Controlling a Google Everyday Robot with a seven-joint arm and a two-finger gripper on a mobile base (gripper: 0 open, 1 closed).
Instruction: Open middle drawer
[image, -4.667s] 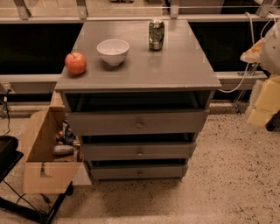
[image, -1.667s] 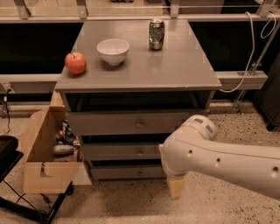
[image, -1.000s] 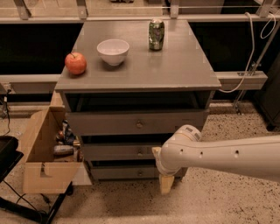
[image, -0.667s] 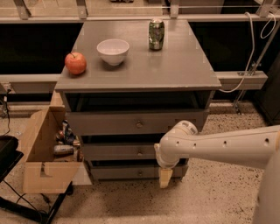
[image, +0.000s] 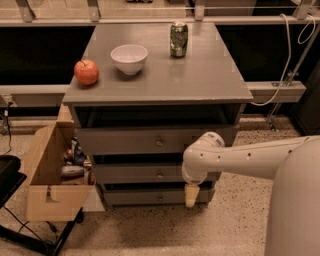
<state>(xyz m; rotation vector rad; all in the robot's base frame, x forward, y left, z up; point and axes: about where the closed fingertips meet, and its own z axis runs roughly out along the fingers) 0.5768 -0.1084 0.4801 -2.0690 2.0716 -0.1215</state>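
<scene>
The claw is hanging pointed down, its opening impossible to tell, the middle drawer sitting just up-left.

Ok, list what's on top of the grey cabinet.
An apple, a white bowl and a green can, none covered. The hand hangs low before the bottom drawer.

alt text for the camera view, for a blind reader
A white robot arm reaches from the right, its gripper hanging low at the right front of a grey cabinet, just below the middle drawer. On top sit an apple, bowl and can.
</scene>
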